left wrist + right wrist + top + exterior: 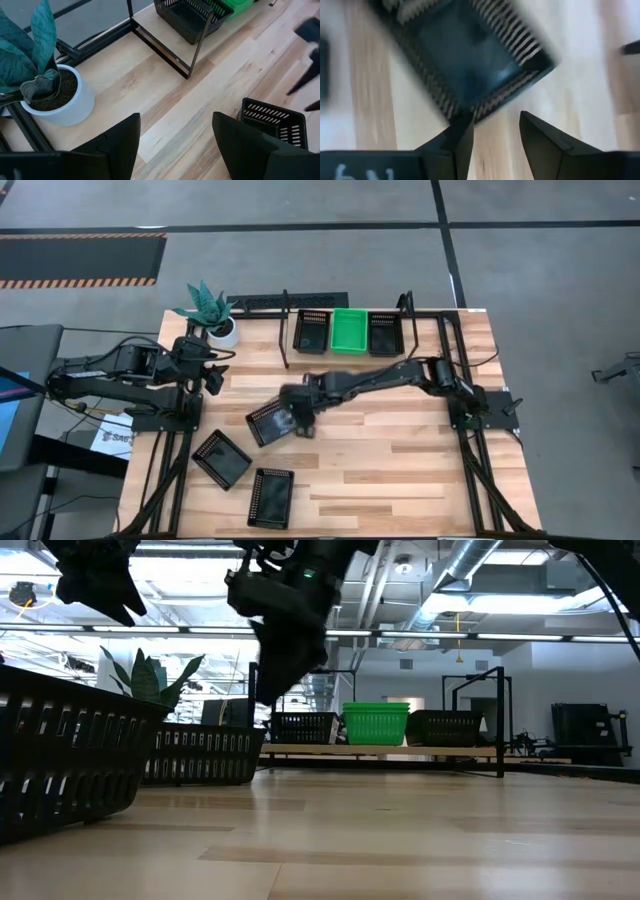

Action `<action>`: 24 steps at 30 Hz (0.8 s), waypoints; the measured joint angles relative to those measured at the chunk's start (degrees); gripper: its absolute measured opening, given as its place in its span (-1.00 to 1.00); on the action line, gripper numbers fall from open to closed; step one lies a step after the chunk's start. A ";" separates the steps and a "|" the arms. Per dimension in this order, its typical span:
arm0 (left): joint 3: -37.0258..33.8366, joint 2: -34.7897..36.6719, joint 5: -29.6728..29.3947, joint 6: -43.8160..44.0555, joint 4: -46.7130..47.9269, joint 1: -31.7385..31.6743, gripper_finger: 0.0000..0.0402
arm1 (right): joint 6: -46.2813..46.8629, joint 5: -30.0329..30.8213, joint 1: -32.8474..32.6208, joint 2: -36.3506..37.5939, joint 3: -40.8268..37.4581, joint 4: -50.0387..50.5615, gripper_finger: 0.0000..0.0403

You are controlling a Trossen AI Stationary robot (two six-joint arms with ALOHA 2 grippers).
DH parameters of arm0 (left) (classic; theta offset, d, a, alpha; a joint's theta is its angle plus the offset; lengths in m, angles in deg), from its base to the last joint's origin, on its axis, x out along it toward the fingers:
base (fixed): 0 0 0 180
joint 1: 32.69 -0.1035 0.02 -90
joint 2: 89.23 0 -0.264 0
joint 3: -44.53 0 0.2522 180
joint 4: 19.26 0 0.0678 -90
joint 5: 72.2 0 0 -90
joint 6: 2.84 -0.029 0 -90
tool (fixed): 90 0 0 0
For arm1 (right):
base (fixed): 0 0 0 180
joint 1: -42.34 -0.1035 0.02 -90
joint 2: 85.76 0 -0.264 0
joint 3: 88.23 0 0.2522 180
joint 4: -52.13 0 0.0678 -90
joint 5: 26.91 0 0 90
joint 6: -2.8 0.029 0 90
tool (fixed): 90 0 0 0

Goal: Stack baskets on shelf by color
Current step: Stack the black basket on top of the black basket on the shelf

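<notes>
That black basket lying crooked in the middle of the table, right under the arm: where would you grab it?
Probably by its rim. The black basket sits open side up and turned at an angle, its thin wall standing free. The open right gripper hovers over its near edge, so coming straight down, one finger inside and one outside the wall, looks best.

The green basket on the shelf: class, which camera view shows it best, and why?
The high view: the green basket sits in full between two black ones. The low view shows only its front wall, far off. The left wrist view catches a corner; the right wrist view, nothing.
</notes>
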 joint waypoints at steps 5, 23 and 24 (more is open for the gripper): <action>0.00 -0.02 -0.38 -0.63 -0.04 0.00 0.17 | 10.05 0.12 2.24 0.03 0.22 -6.51 -0.14; 0.00 0.00 -0.02 -1.64 -0.02 0.00 0.17 | 20.06 4.85 1.85 -1.06 -6.81 -9.01 -0.14; 0.00 -0.01 -0.02 -1.64 -0.02 0.01 0.17 | 20.43 4.80 1.72 -1.06 -7.32 -9.56 -0.15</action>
